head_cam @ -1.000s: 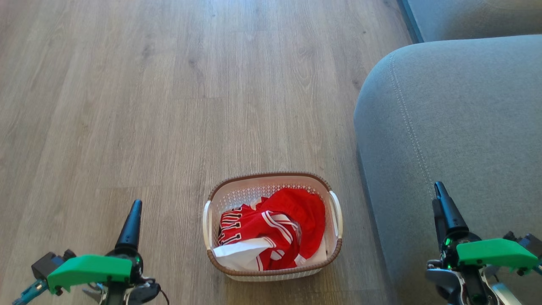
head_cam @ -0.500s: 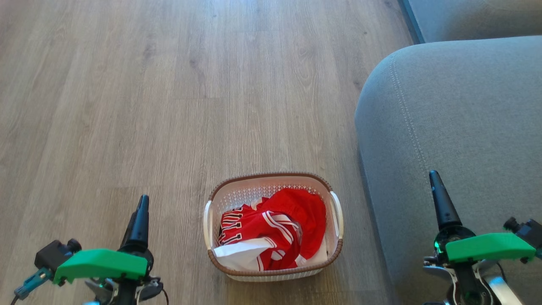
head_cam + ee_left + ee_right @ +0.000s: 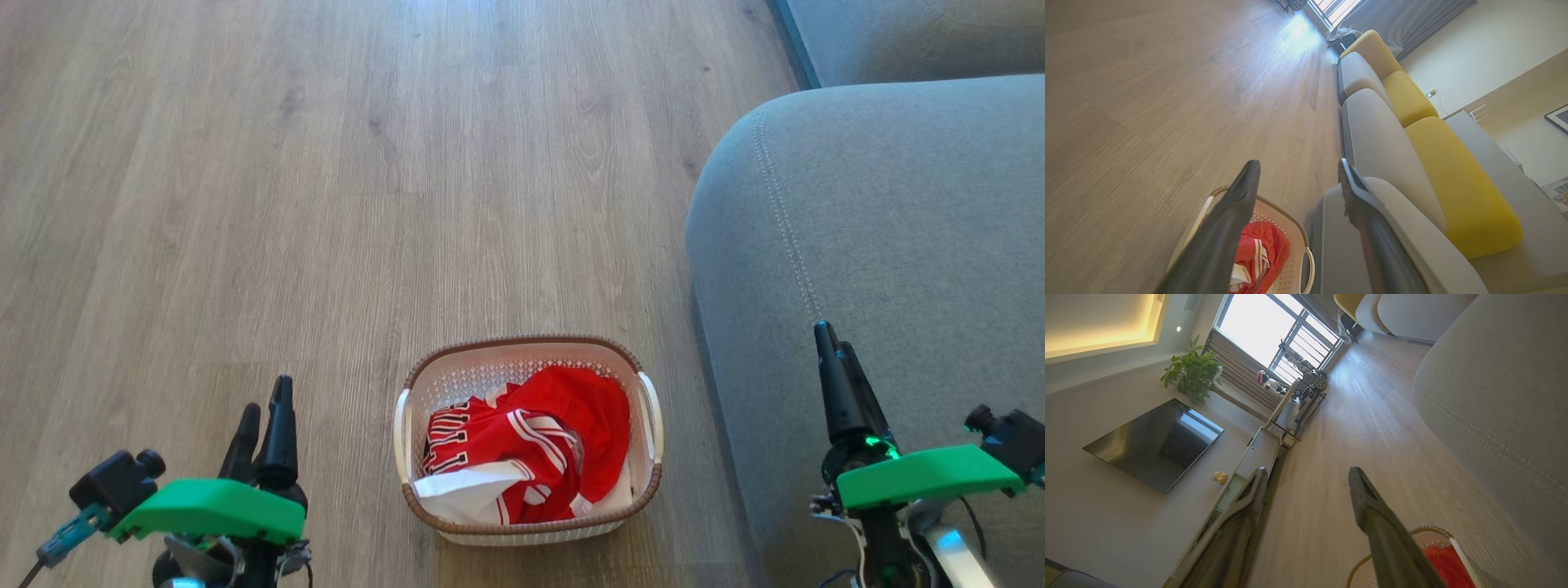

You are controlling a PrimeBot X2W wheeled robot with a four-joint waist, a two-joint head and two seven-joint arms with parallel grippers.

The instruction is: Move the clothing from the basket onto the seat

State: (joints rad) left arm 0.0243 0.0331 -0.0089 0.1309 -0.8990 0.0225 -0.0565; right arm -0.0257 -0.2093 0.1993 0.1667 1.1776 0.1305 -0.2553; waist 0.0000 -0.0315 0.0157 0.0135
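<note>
The seat [image 3: 882, 245] stands just right of the basket [image 3: 522, 341] on the floor [image 3: 245, 204], and the clothing [image 3: 563, 433] lies crumpled inside the basket. It looks light, soft and limp (no stiff edge to pinch), so the raised red fold atop the heap seems the best hold, taken deep so the layers don't slip. The left gripper [image 3: 268, 394] and right gripper [image 3: 833, 336] flank the basket without touching it, jaws spread and empty.

The seat [image 3: 882, 229] runs off the head view at 3 and 5 o'clock. The clothing [image 3: 563, 425] hides most of the bottom of the basket [image 3: 522, 338]; its lettering is too crumpled to read. In the left wrist view a finger [image 3: 1220, 237] of the left gripper [image 3: 1298, 162] covers part of the basket, which is cut off at 6 o'clock.
</note>
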